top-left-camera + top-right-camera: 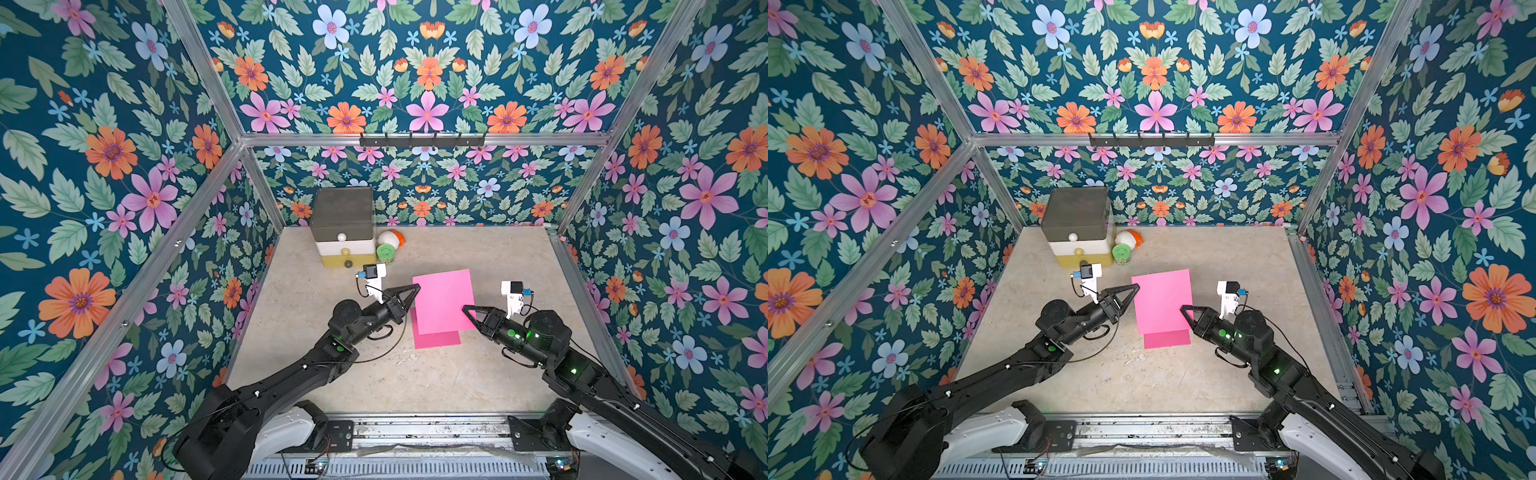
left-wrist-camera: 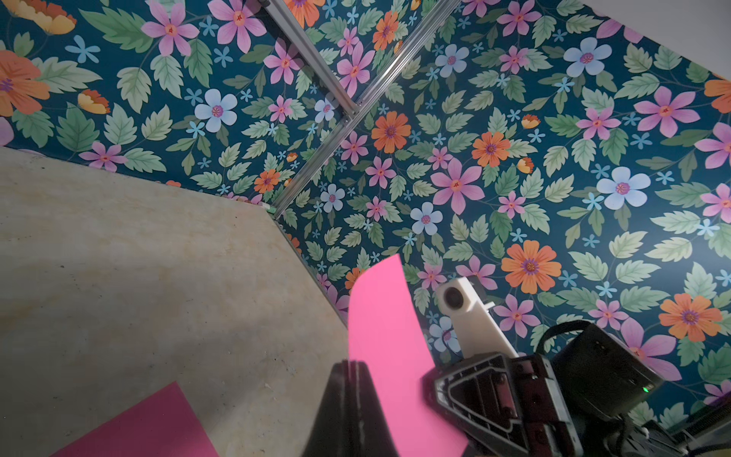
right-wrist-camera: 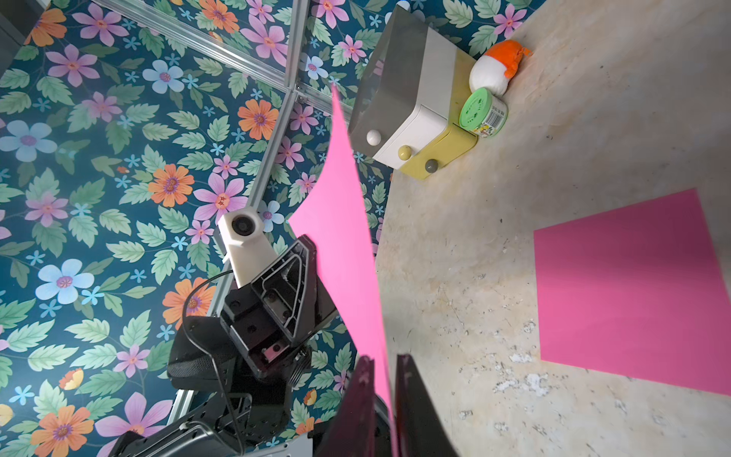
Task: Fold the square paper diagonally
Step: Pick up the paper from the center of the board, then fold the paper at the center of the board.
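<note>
**Square paper (image 1: 444, 299) above the bench (image 1: 415, 382), a claw at each side**

Bench: beige, mottled, with scuffed patches toward the front.

Square paper: pink, held up in the air over the middle of the bench. It looks bowed in both wrist views.

Second pink sheet (image 1: 436, 340): lies flat on the bench under the raised one. Its near strip shows past the raised sheet's near edge in both top views.

Drawer unit (image 1: 343, 226): grey top, with white and yellow drawers below and round knobs. It stands at the far left of the bench by the back wall.

Left claw (image 1: 417, 286): at the paper's far left corner, clamped tight on it. In the left wrist view the fingers (image 2: 348, 387) press together and the sheet comes out from their tips.

Right claw (image 1: 464, 308): at the paper's right edge. In the right wrist view the jaws stand slightly apart. The sheet's edge runs between the fingers (image 3: 364, 387), lying close against one with a thin gap to the other.

White-and-orange ball (image 1: 390, 239) and green-lidded tub (image 1: 385, 252): just beside the drawer unit on its right.
</note>
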`<state>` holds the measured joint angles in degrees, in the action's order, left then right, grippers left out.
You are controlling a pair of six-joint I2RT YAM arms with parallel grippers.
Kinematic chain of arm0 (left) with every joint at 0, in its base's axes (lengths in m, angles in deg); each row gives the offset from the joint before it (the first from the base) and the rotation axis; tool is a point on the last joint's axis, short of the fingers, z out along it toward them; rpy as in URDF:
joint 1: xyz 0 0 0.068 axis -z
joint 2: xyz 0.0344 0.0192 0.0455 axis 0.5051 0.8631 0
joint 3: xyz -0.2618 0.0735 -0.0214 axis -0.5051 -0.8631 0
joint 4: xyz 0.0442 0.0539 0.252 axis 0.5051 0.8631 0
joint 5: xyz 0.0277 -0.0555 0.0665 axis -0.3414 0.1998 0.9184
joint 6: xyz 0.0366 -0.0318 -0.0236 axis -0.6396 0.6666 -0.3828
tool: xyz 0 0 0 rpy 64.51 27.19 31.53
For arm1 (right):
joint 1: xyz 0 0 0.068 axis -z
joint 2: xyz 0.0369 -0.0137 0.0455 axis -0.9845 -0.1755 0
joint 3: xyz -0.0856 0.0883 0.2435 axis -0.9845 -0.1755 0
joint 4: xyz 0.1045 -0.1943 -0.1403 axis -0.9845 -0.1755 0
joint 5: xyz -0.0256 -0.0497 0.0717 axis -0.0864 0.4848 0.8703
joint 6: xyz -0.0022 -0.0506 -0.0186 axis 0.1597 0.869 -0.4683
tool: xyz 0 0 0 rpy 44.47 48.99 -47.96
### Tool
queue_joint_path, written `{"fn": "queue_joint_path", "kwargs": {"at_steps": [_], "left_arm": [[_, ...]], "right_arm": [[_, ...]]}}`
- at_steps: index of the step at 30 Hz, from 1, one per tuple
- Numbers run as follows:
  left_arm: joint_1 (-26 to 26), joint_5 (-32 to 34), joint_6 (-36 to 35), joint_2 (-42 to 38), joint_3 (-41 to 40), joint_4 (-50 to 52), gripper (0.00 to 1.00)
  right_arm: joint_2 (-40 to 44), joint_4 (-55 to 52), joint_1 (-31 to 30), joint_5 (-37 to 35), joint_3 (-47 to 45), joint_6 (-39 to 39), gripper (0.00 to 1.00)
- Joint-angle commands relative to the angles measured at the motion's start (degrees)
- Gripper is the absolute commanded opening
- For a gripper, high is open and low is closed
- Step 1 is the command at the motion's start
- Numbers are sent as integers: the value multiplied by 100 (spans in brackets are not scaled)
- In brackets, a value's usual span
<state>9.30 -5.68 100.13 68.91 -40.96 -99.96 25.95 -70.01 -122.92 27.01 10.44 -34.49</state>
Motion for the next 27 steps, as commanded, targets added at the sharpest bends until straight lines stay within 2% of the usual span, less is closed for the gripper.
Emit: {"fn": "queue_joint_path", "kwargs": {"at_steps": [1, 5, 8, 12, 15, 20, 23, 27], "left_arm": [[-7, 1, -48, -27, -28, -279, 0], [-2, -66, -12, -26, -63, -417, 0], [8, -136, 5, 5, -54, -496, 0], [16, -176, -91, 5, -28, -471, 0], [83, -225, -277, 0, 18, -408, 0], [583, -129, -1049, 11, 277, 164, 0], [1062, 286, -1781, 48, 529, 839, 0], [1404, 934, -2283, 79, 518, 1171, 0]], "right_arm": [[43, 112, -6, -31, -77, -61, 19], [101, 183, -4, -11, -152, -105, 20], [104, 159, -4, -9, -152, -105, 12], [100, 21, -1, -66, -82, -97, 9], [87, -38, -4, -90, -47, -103, 0], [-77, -48, -75, -155, 92, -184, 0], [-212, -147, -162, -329, 259, -237, 0], [-320, -208, -201, -499, 363, -331, 0]]}}
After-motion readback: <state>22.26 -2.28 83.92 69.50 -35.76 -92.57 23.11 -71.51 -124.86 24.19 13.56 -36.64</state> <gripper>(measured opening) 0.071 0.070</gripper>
